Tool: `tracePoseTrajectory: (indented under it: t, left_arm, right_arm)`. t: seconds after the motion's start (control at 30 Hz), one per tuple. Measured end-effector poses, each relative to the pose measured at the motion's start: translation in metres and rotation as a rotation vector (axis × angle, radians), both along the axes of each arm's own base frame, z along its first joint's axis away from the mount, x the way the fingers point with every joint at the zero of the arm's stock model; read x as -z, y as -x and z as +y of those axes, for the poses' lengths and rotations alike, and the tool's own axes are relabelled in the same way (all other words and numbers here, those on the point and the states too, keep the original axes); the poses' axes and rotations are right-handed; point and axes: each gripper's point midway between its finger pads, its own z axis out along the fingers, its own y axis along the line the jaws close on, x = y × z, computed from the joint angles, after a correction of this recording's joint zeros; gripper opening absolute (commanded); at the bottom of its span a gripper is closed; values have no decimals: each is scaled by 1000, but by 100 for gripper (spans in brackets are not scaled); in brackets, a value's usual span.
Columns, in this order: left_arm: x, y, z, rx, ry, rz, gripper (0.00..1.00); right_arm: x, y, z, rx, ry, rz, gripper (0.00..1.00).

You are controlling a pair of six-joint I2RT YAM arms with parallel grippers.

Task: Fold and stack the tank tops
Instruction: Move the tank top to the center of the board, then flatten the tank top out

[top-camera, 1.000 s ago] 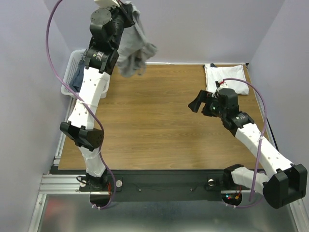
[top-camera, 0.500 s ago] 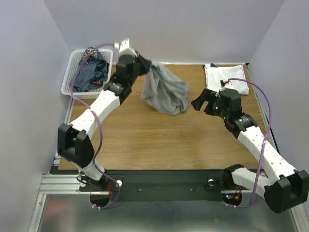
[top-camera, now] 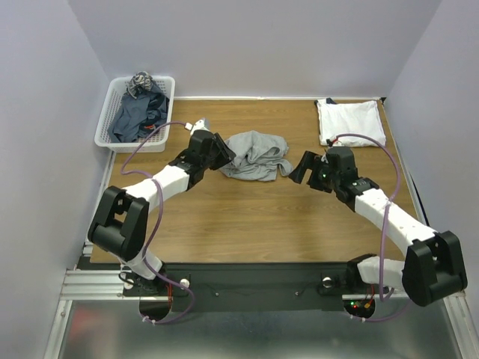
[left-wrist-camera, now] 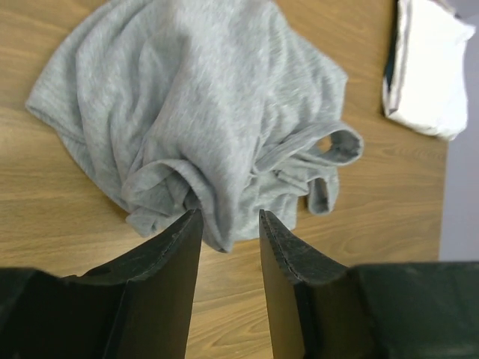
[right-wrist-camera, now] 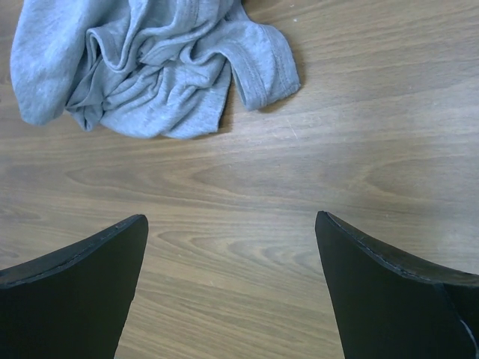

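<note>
Grey tank top (top-camera: pixel 255 155) lies bunched on the table (top-camera: pixel 262 217). Both arms reach low toward it, left gripper (top-camera: pixel 227 155) part open and right gripper (top-camera: pixel 301 166) spread wide.

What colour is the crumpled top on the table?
The top is light heather grey; the left wrist view shows it best.

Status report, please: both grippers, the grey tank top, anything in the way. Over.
Left gripper part open, tips astride edge of grey tank top. Right gripper open over table. Top crumpled, not folded. Nothing in the way.
</note>
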Motion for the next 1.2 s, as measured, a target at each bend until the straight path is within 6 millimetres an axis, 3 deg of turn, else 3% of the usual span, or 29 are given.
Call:
tracePoseTrajectory:
  t: [0.17,0.43,0.67,0.87,0.97,1.03,1.13,1.2]
  left_arm:
    - [-18,-4,4,-21,2,-47,43]
    - [7,0,-1,7,-29,15,47]
    - [25,2,-10,48,-76,46,49]
    - [46,-17,-9,38,-167,70,48]
    - [53,-27,-9,28,-202,74,37]
    - [53,-32,-8,22,-218,71,20]
    - [45,-39,-9,16,-220,54,3]
    - [38,-45,-7,9,-219,39,0]
  right_arm:
    - [12,-9,15,-22,-8,4,93]
    - [52,-33,43,-46,12,79,72]
    - [67,-55,79,-66,30,82,54]
    - [90,-64,88,-54,49,122,52]
    - [91,-69,87,-33,52,116,44]
    - [93,-73,87,-15,59,112,30]
    - [98,-77,85,4,73,115,10]
    - [99,-80,84,17,82,111,2]
